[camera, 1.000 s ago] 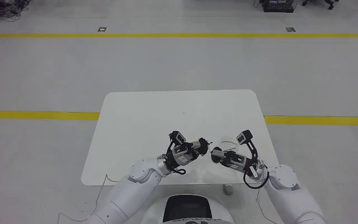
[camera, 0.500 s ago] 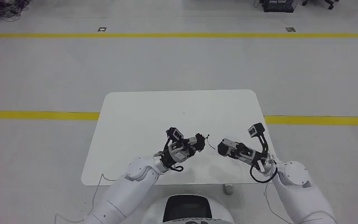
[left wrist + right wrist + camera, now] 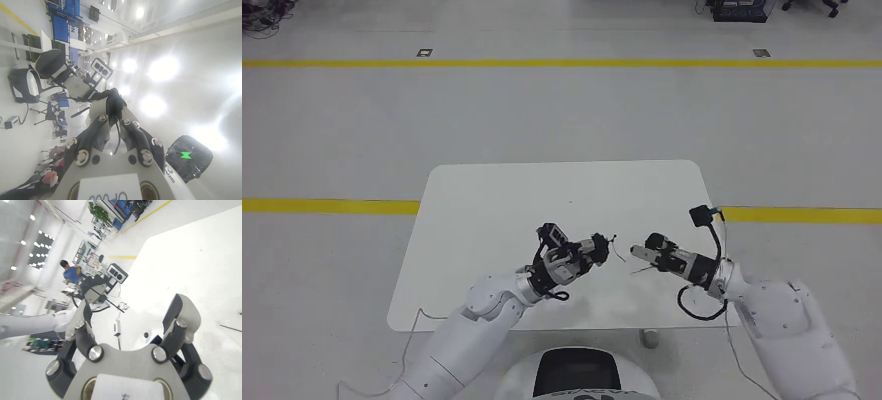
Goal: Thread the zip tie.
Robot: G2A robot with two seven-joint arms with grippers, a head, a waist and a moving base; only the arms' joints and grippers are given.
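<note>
While left claw (image 3: 602,244) pinches the zip tie (image 3: 116,306), right claw (image 3: 131,300) gapes.

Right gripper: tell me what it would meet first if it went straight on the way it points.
Probably the free end of the zip tie, which sticks out of the left gripper toward the open right gripper; depth is unclear.

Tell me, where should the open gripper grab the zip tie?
Probably the free tail of the zip tie, beyond the left gripper shut on it. It sticks out thin and straight toward the open right gripper, so come from the tip end, closing across it.
</note>
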